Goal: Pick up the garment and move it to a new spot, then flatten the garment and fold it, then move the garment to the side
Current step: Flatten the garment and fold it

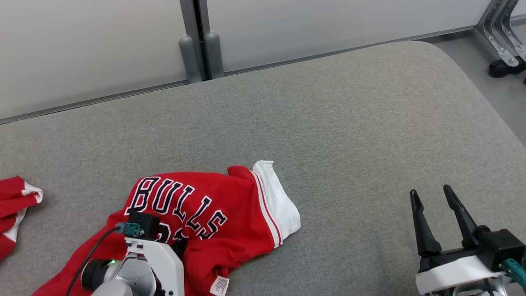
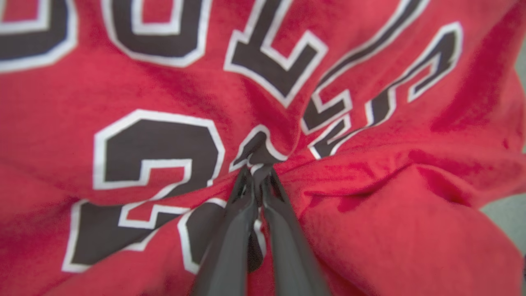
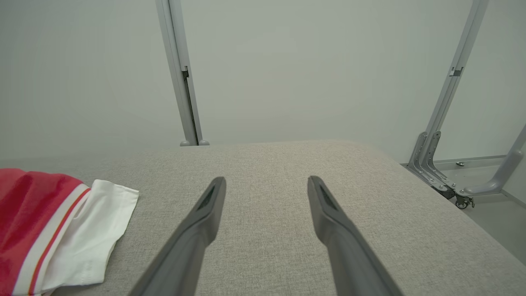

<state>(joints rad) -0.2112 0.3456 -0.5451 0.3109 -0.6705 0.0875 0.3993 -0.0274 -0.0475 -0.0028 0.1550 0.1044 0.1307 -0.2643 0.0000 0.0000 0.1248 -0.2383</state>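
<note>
A red garment (image 1: 230,213) with black BULLS lettering and a white sleeve lies crumpled at the lower left of the grey surface. My left gripper (image 2: 258,170) is shut on a pinch of its red cloth (image 2: 370,197) near the black number, and folds radiate from the pinch. In the head view the left wrist (image 1: 141,246) hides the fingers. My right gripper (image 1: 431,195) stands open at the lower right, above bare grey fabric, well apart from the garment. The right wrist view shows the garment's white sleeve (image 3: 94,238) at the left and the gripper (image 3: 267,183) holding nothing.
A second red and white cloth (image 1: 14,205) lies at the left edge. The grey padded surface (image 1: 328,115) has a rounded far right corner. Behind it stand pale wall panels with a grey post (image 1: 197,41), and a wheeled metal frame (image 1: 503,45) is on the floor at the right.
</note>
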